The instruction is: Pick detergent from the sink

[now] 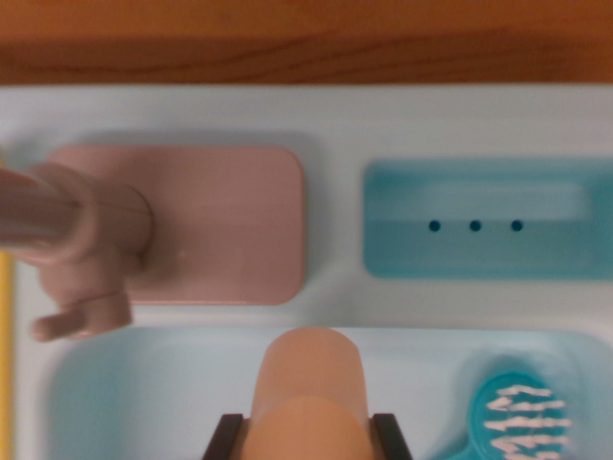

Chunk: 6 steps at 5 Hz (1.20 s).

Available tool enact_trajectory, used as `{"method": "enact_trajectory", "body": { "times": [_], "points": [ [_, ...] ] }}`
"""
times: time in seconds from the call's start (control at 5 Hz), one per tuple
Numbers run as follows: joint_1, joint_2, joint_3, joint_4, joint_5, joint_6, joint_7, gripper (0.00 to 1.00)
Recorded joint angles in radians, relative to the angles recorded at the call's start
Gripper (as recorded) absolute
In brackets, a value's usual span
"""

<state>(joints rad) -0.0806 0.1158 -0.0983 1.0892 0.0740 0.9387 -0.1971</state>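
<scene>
The detergent (pixel 308 393), a rounded peach-orange bottle with a smooth, matte plastic look, sits at the bottom centre of the wrist view, over the near part of the sink basin (pixel 144 393). The gripper (pixel 308 441) has one dark finger (pixel 222 439) pressed against the bottle's left flank and another against its right, so the jaws appear clamped on the bottle; only the finger ends show at the frame's lower edge, and the picture is soft, so the contact itself is probably firm but not sharply visible. The bottle's domed end points toward the far rim of the basin, just short of the pink faucet base (pixel 220 225).

The sink unit (pixel 335 115) is a pale, glossy moulded plastic with rounded corners. Its basin is a shallow light-blue well. On the unit's back ledge, toward the wrist view's left, the faucet base is a flat pink rectangle with softened corners, and a stubby pink faucet (pixel 81 254) with a small knob juts from it. Toward the wrist view's right, a teal recessed soap tray (pixel 479 192) has three small dark holes in a row. In the basin's right corner lies a teal round brush (pixel 522 417) with white bristle tufts. Beyond the unit's far edge runs a brown wooden worktop (pixel 306 38) with visible grain.
</scene>
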Motion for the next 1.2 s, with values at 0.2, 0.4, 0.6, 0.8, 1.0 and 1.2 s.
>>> {"method": "enact_trajectory", "body": {
  "times": [0.2,0.4,0.6,0.8,1.0,1.2],
  "points": [
    [0.0000,0.000,0.000,0.000,0.0000,0.000,0.000,1.00],
    [0.0002,-0.013,0.000,0.030,-0.0032,0.044,0.004,1.00],
    [0.0002,-0.013,0.000,0.030,-0.0032,0.044,0.004,1.00],
    [0.0004,-0.028,-0.001,0.063,-0.0067,0.091,0.007,1.00],
    [0.0004,-0.028,-0.001,0.063,-0.0067,0.091,0.007,1.00],
    [0.0007,-0.043,-0.001,0.096,-0.0103,0.139,0.011,1.00]
  ]
}}
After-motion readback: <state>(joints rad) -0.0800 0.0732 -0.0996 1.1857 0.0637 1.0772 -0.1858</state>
